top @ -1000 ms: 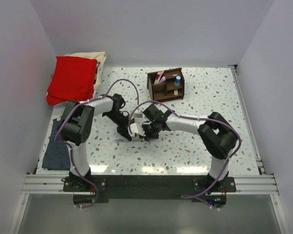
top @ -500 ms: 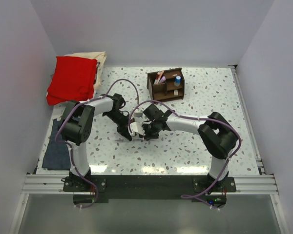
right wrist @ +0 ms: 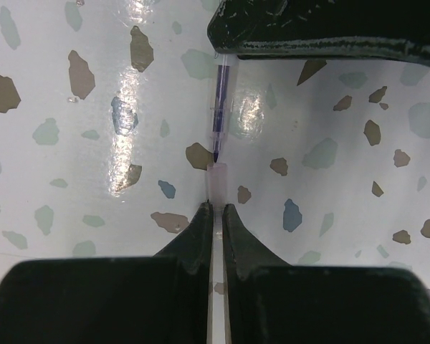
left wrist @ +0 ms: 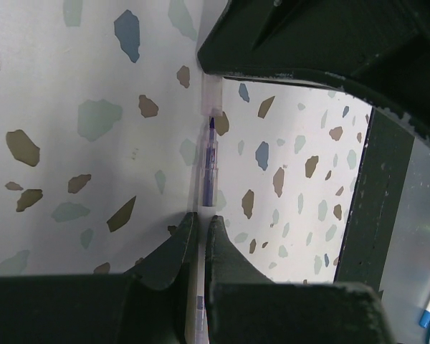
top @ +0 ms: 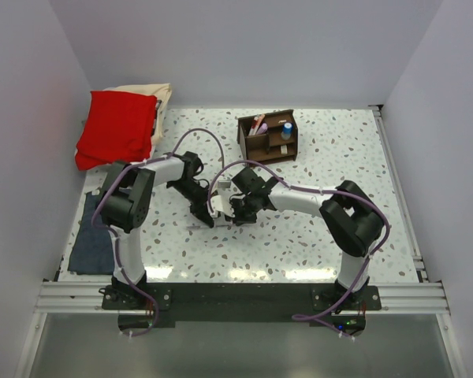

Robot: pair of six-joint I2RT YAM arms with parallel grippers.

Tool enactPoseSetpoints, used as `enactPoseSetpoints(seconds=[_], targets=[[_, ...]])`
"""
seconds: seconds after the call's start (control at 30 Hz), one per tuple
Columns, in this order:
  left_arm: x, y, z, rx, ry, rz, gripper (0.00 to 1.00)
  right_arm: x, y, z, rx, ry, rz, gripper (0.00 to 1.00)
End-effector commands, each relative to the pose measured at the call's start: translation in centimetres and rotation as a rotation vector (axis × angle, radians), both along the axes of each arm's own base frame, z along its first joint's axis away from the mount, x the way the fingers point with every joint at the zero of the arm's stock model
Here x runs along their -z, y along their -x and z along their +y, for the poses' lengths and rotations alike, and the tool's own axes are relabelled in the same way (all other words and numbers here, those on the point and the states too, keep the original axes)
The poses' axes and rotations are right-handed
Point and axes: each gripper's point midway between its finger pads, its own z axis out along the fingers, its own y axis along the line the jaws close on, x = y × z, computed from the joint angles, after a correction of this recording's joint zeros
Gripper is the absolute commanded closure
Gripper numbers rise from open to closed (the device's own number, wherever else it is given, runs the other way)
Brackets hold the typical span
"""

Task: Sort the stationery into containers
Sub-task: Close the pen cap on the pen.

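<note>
Both grippers meet at mid-table. My left gripper [top: 204, 216] [left wrist: 201, 217] is shut on a thin clear pen with a purple refill [left wrist: 209, 168], lying low over the table. My right gripper [top: 230, 213] [right wrist: 218, 208] is shut on a pale translucent cap [right wrist: 218, 179]. The pen tip [right wrist: 218, 152] sits right at the cap's mouth, with the pen barrel [right wrist: 224, 89] running back to the left fingers. The dark brown organizer [top: 268, 150] stands at the back, holding a pink-red pen [top: 258, 124] and a blue-and-white cylinder [top: 287, 130].
A red cloth [top: 117, 127] over a cream cloth [top: 162, 96] lies at the back left. A folded blue-grey cloth [top: 93, 240] lies at the left edge. Raised rails [top: 396, 181] border the speckled table.
Hardly anything: both grippers stay tip to tip at mid-table with the pen and cap between them, shifted only very slightly.
</note>
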Motion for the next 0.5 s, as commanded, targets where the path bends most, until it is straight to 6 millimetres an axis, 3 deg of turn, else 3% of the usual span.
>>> enactPoseSetpoints(seconds=[0.0,0.47], targets=[[-0.1,-1.7,-0.8,-0.017,0.031,-0.035,1.0,-1.3,-0.6,0.7,-0.002,-0.033,-0.019,1.0],[0.0,-2.5,-2.8,-0.02,0.078,-0.015,1.0,-1.6,-1.3,2.5,0.071,-0.076,0.036,1.0]])
